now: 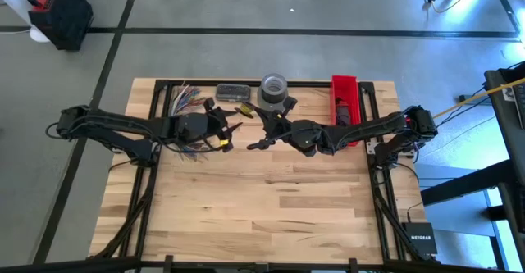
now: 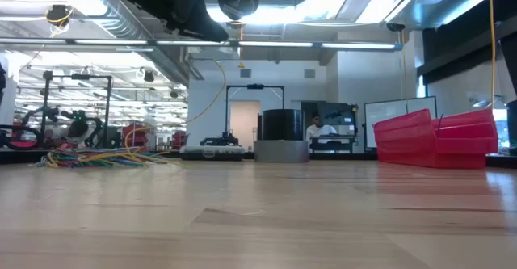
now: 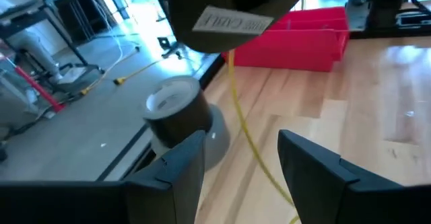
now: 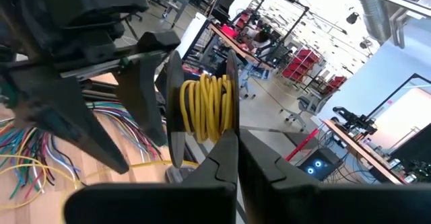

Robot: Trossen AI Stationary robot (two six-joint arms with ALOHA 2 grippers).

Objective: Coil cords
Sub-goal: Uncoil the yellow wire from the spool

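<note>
Two tools met above the middle of the wooden surface (image 1: 262,199), and a single yellow cord (image 4: 206,106) ran between them. The right tool (image 4: 232,140), its fingers pressed together, pointed at the left arm, where that yellow cord sat wound in a tight coil directly ahead of its fingertips. The left tool (image 3: 239,160) stood with its fingers well apart, nothing between them; a loose yellow tail (image 3: 252,146) hung down past the gap toward the surface, its length running roughly along the line joining the two arms. The rest of the cords (image 1: 184,101), a multicoloured tangle, lay on the surface behind and just beside the left tool, on the side away from the right arm, so the left arm was plainly the nearer. The tape roll (image 1: 274,86) and the red bin (image 1: 344,88) lay nearer the right tool.
</note>
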